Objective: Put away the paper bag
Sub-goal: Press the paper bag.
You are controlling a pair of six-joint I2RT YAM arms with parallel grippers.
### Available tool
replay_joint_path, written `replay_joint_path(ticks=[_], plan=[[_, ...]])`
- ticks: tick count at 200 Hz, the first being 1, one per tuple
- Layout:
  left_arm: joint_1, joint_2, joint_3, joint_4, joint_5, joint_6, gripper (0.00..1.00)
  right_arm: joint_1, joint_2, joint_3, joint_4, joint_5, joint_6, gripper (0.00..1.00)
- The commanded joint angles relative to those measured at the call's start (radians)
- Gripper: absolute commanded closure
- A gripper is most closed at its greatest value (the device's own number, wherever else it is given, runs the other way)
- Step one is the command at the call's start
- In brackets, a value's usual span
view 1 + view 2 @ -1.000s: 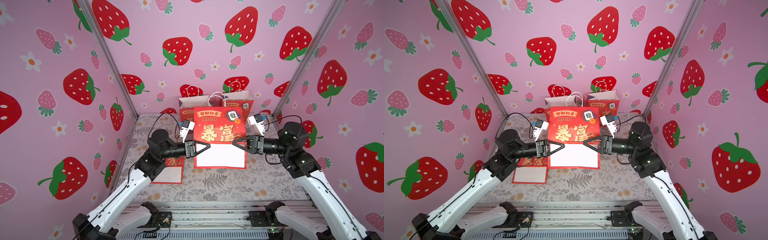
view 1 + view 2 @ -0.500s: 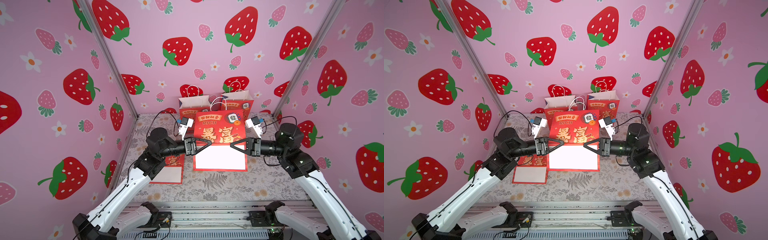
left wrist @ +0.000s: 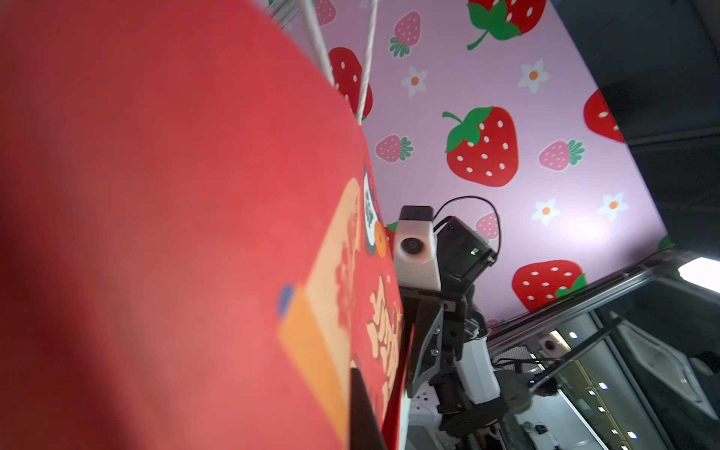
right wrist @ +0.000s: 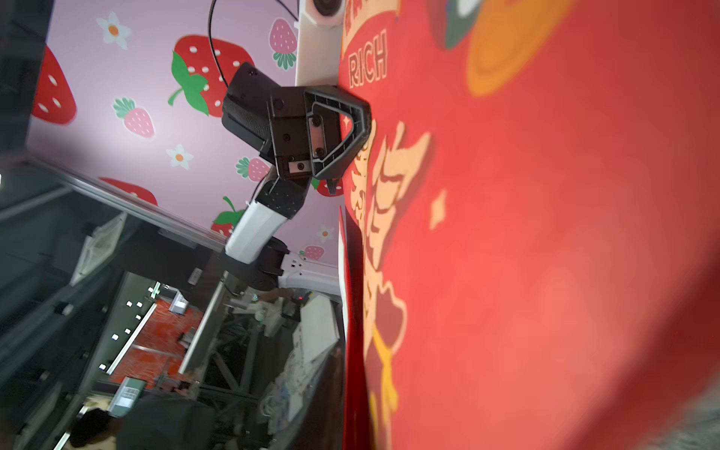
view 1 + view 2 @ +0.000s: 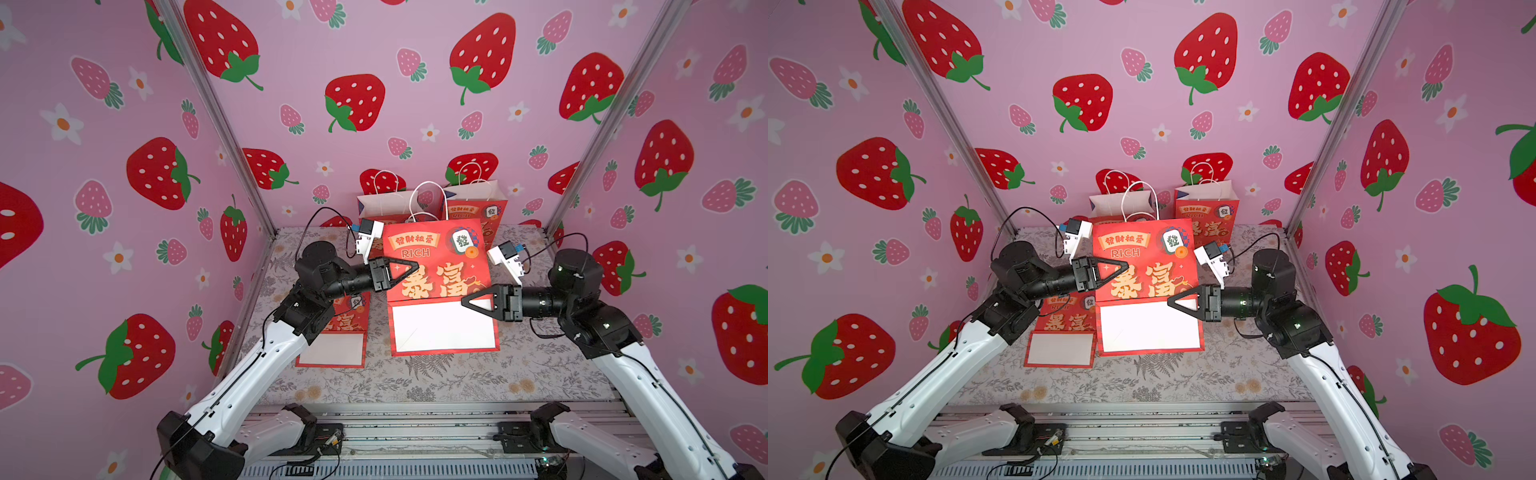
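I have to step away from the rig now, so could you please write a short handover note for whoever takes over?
Left claw: shut on the paper bag, at its left edge.
Right claw: at the bag's right edge by the base fold; shut on it.
Paper bag: folded flat, white base panel showing, between the claws over the table.
Done: bag flattened; another flat bag lies by the left arm.
Left: set this bag down, probably with that one; two upright bags stand at the back.

Flattened red paper bag [image 5: 440,266], gold lettering, white base panel frontmost.
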Motion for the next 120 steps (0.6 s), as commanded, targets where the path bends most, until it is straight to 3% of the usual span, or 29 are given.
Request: replay_joint_path(ticks=[1, 29, 48, 75, 100, 120], plan=[[0.001, -0.021, 0.031, -0.022, -0.025, 0.038, 1.0, 0.008, -0.003, 0.03, -0.022, 0.026, -0.014, 0.68], [0.001, -0.045, 0.006, -0.035, -0.035, 0.042, 1.0, 0.008, 0.003, 0.019, 0.006, 0.046, 0.007, 0.68], [0.0, -0.054, -0.003, -0.035, -0.039, 0.043, 1.0, 0.009, 0.009, 0.009, 0.026, 0.052, 0.022, 0.76], [0.0, -0.056, -0.008, -0.03, -0.034, 0.041, 1.0, 0.009, 0.014, -0.003, 0.046, 0.053, 0.039, 0.77], [-0.001, -0.054, -0.018, -0.01, -0.025, 0.03, 1.0, 0.009, 0.021, -0.008, 0.066, 0.045, 0.051, 0.61], [0.0, -0.056, -0.028, -0.003, -0.024, 0.026, 1.0, 0.01, 0.033, -0.008, 0.084, 0.034, 0.06, 0.59]])
